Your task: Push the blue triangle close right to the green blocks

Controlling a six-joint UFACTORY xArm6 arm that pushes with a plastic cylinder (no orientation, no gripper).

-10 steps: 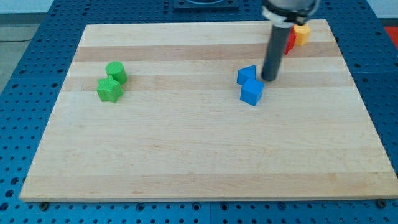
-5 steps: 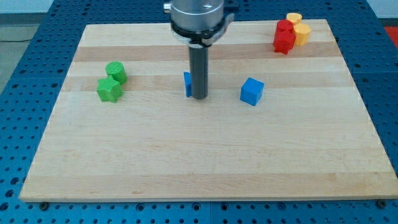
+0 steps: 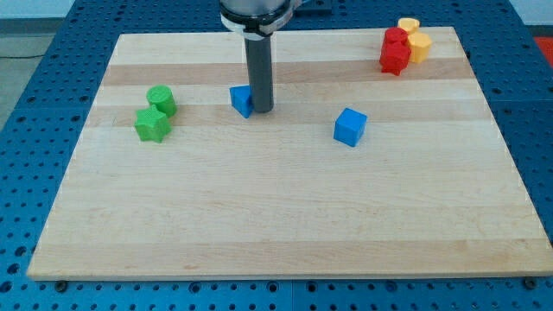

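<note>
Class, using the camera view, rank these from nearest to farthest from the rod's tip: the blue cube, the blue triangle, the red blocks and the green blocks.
Measured from my tip:
1. Blue triangle, right against it on the view's left.
2. Blue cube, to the view's right.
3. Green blocks, to the view's left.
4. Red blocks, top right corner.

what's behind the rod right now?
The blue triangle sits against the left side of the rod, just above my tip. Its left part shows; its right edge is covered by the rod, so actual contact can't be confirmed. Otherwise only bare board.
</note>
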